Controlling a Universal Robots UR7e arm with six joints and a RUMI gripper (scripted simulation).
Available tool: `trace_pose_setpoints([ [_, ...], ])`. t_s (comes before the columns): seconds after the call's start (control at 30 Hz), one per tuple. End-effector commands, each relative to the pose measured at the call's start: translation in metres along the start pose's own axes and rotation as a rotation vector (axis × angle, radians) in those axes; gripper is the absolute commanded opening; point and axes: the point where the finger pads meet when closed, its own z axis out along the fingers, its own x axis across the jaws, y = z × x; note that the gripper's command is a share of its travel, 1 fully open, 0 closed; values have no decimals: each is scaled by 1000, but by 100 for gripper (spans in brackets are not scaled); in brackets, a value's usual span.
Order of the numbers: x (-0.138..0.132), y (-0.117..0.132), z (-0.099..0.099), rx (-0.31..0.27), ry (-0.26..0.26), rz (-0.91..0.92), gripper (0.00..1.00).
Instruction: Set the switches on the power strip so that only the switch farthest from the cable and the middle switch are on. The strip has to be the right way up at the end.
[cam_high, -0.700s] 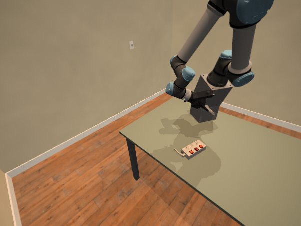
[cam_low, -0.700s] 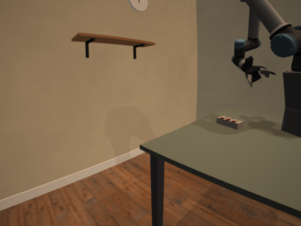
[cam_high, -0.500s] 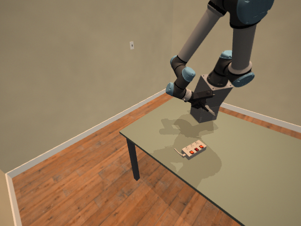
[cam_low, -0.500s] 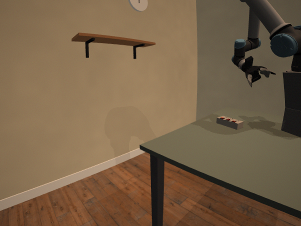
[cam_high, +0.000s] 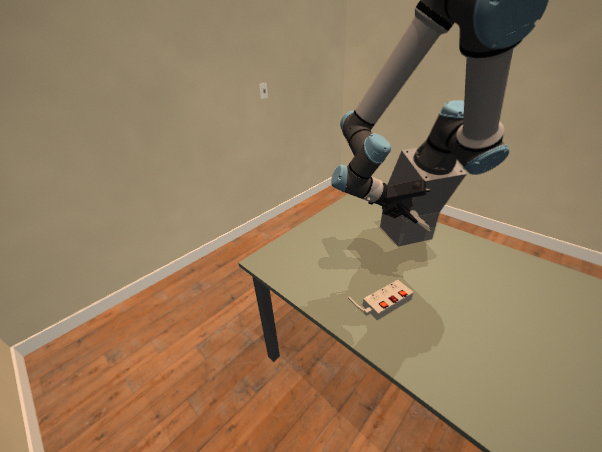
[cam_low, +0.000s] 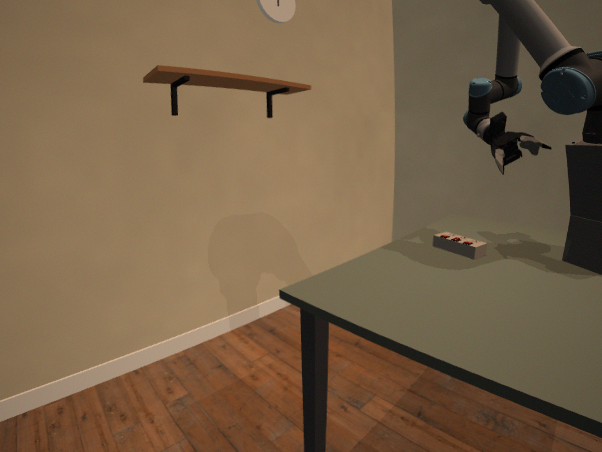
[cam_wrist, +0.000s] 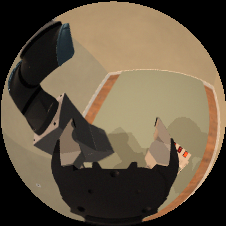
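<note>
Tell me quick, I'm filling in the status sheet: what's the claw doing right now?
Claw: open wide, holding nothing, up in the air well above the power strip.

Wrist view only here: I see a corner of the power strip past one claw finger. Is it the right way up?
Observer: Yes. In the top view the power strip lies flat on the table, switches facing up.
Operator: Which end has the cable?
Observer: The cable leaves the end nearest the table's edge.
Operator: Which switches look lit?
Observer: The switch nearest the cable and the farthest switch glow bright; the middle switch looks darker, probably off.
</note>
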Motion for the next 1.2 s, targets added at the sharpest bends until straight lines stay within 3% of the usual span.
trace_pose_setpoints([
  [0.0, 1, 2, 0, -10, -3, -14, 100],
  [0.17, 6, 16, 2, -69, -26, -97, 100],
  [0.33, 18, 44, 2, -189, -83, -278, 100],
  [0.4, 18, 44, 2, -189, -83, -278, 100],
  [0.53, 37, 73, -1, -314, -161, -483, 100],
  [0.7, 58, 95, -6, -418, -241, -668, 100],
  [0.87, 75, 108, -11, -496, -309, -814, 100],
  [0.9, 85, 114, -14, -531, -344, -882, 100],
  [0.97, 85, 114, -14, -531, -344, -882, 100],
  [1.03, 105, 123, -19, -596, -414, -1013, 100],
  [1.13, 116, 127, -22, -631, -454, -1086, 100],
  [1.17, 127, 129, -25, -660, -491, -1150, 100],
])
